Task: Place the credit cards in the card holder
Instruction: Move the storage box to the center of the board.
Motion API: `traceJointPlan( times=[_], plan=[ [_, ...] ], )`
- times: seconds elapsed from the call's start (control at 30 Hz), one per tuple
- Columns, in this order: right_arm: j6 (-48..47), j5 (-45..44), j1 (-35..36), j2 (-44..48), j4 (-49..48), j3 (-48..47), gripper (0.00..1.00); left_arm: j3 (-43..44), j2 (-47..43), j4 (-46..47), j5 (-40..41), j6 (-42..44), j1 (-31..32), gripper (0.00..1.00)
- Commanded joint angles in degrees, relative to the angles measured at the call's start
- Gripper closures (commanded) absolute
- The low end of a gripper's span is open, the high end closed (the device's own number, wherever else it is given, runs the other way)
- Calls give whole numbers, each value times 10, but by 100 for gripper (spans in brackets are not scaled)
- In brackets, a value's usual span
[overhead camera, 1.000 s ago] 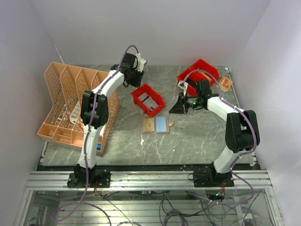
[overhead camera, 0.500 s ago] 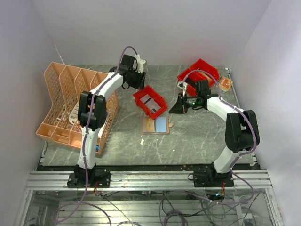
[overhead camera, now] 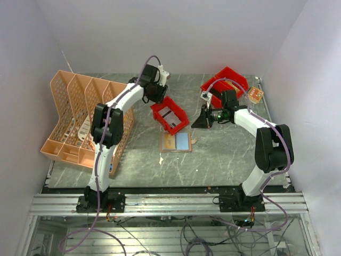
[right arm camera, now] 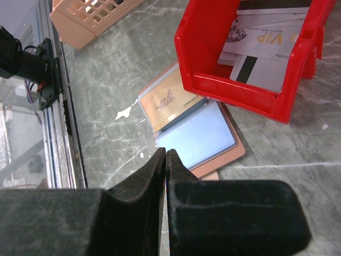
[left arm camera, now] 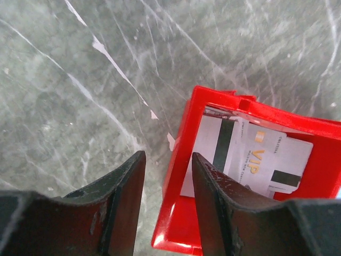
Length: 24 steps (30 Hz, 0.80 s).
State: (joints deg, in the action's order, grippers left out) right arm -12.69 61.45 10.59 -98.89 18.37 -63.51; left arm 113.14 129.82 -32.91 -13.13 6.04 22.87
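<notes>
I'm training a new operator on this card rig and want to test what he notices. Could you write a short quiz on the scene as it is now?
1. True or false: the right tool is shut and holds nothing.
2. Where do the whitish plastic cards with dark stripes lie? A: inside the red plastic bin; B: on the open tan leather-like card holder; C: in the right tool.
3. What colour is the plain plastic card lying on the card holder's right half in the top view?
Key: 1 true; 2 A; 3 light blue.
</notes>
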Motion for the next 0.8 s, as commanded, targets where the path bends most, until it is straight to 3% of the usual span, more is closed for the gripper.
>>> traceJointPlan(
  times=[0.0,0.13,0.37,0.77],
  plan=[
    [-10,-1,2,-2,11,-15,96,-23,27,-10,67,36,18,48],
    [-13,-1,2,1,12,-14,95,-11,3,-4,99,35,18,46],
    [-16,2,1,1,17,-16,95,68,28,-80,74,64,25,44],
    [-23,7,2,5,23,-16,94,75,78,-95,62,58,28,46]
  ],
)
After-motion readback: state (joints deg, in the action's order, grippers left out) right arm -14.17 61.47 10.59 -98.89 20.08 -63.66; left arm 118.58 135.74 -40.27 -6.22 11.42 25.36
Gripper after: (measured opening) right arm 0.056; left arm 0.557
